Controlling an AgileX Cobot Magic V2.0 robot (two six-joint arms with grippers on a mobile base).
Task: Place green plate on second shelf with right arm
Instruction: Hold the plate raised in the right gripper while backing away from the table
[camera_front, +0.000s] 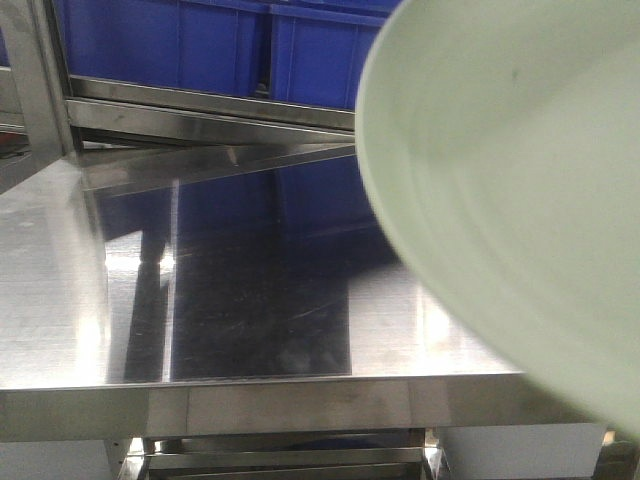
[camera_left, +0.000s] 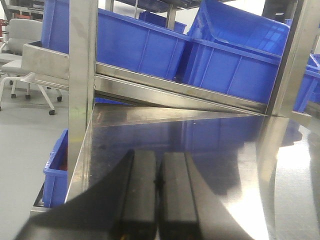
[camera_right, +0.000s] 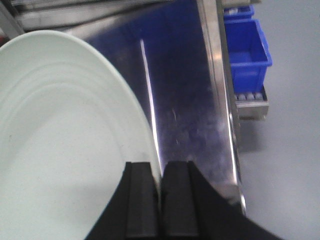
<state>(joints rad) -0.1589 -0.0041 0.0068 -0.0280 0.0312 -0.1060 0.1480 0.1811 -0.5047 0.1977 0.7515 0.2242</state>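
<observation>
right gripper (camera_right: 159, 172): two black fingers (camera_right: 139, 200) pressed together on the rim of the green plate (camera_right: 55, 140), rim edge pinched in the narrow gap between them; grasp is at the plate's right-hand edge as the wrist view shows it. plate is carried by that grasp, tilted, inner face toward the front camera. in the front view the plate (camera_front: 520, 190) fills the right side of the frame and covers the right front corner of the steel shelf (camera_front: 200, 300); a small dark speck (camera_front: 515, 72) sits on its inner face near the top. whether any part of the plate touches the shelf: cannot tell, its lower edge runs out of frame. in the right wrist view the plate lies over the left part of the shelf top (camera_right: 190, 75), with bare steel between it and the shelf's right edge. left gripper (camera_left: 160, 160): fingers closed against each other, nothing between them, held well above the height of the shelf surface (camera_left: 210, 150), pointing level. blue bins (camera_front: 200, 40) stand on the sloped rack behind the shelf's back edge; also seen from the left wrist (camera_left: 150, 45). one more blue bin (camera_right: 247, 45) sits lower, past the right edge of the shelf. an office chair (camera_left: 20, 35) stands on the floor off to the left.
</observation>
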